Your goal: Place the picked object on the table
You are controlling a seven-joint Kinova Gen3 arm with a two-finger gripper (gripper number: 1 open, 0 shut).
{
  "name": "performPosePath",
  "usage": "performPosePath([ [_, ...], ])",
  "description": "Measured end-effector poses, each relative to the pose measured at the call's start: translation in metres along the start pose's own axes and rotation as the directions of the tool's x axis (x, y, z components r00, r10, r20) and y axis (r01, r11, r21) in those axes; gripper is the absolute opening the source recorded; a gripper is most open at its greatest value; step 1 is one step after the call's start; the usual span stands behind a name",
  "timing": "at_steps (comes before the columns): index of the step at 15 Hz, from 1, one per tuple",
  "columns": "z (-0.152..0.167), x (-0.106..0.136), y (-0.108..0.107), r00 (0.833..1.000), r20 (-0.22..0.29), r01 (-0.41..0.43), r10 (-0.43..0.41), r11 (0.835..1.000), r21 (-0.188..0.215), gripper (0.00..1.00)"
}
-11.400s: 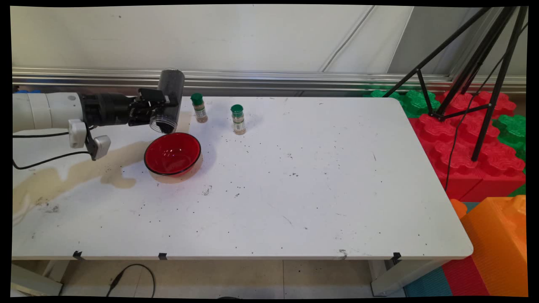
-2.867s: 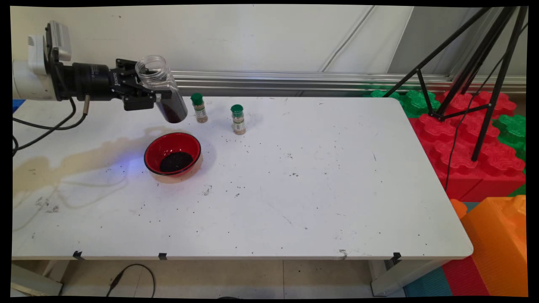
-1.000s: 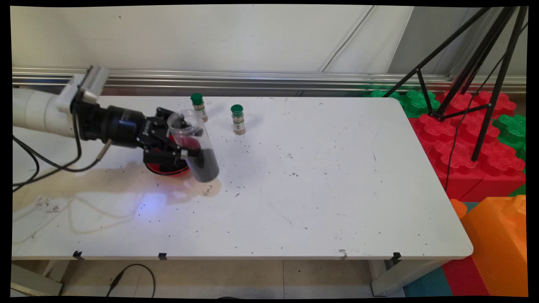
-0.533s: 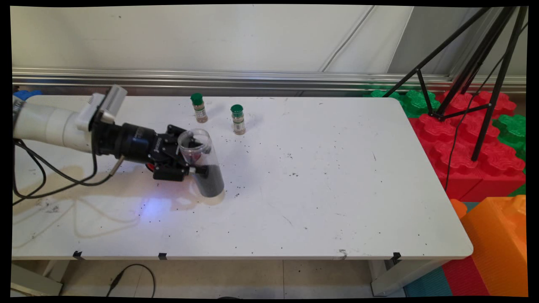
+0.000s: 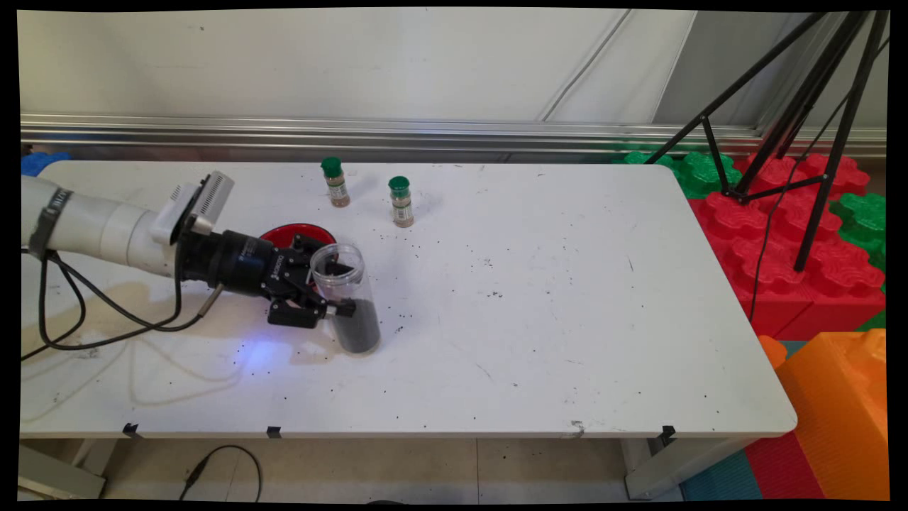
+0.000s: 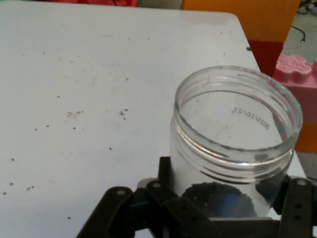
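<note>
Beside red bowl: hand-held jar.

We note: jar clear glossy plastic | bowl glossy red | table matt white, speckled.

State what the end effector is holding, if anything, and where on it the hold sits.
The end effector grips a clear jar of dark grains, fingers clamped across its middle, below the open threaded mouth.
</note>
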Motion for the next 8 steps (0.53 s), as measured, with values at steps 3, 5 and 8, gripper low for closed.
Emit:
performPosePath([
  [3,0.006,-0.008,0.000,1.000,0.012,-0.002,0.002,1.000,-0.011,0.00],
  [5,0.009,-0.012,0.000,1.000,0.018,-0.003,0.003,1.000,-0.017,0.00],
  [8,0.011,-0.016,0.000,1.000,0.025,-0.006,0.006,1.000,-0.024,0.00],
])
